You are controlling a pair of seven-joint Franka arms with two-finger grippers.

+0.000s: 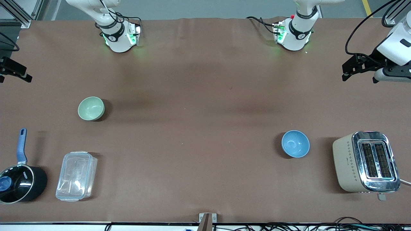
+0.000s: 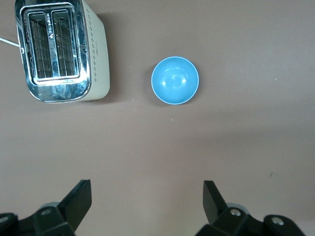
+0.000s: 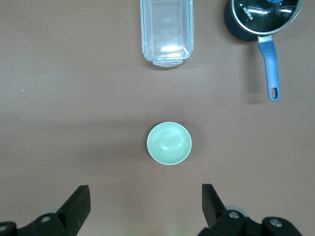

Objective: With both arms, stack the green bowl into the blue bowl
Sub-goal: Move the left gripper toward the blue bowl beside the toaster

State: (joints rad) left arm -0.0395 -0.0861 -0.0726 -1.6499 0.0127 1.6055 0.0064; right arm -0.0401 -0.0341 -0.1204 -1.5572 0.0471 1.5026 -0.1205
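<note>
Brown cloth table point(image 1: 205, 134) bears smooth round green bowl point(image 1: 91, 108), blue bowl point(image 1: 295, 143).

green bowl point(image 1: 91, 108) upright, blue bowl point(image 1: 295, 143) upright, well apart

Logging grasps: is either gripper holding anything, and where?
Nothing is held. Left gripper and right gripper are open; green bowl and blue bowl sit untouched.

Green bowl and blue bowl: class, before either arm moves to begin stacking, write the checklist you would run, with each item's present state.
1. Green bowl upright, nothing in it: ok.
2. Blue bowl upright, nothing in it: ok.
3. Right gripper open, above the green bowl: ok.
4. Left gripper open, holding nothing: ok.
5. Toaster stands apart from the blue bowl: ok.
6. Clear container apart from the green bowl: ok.
</note>
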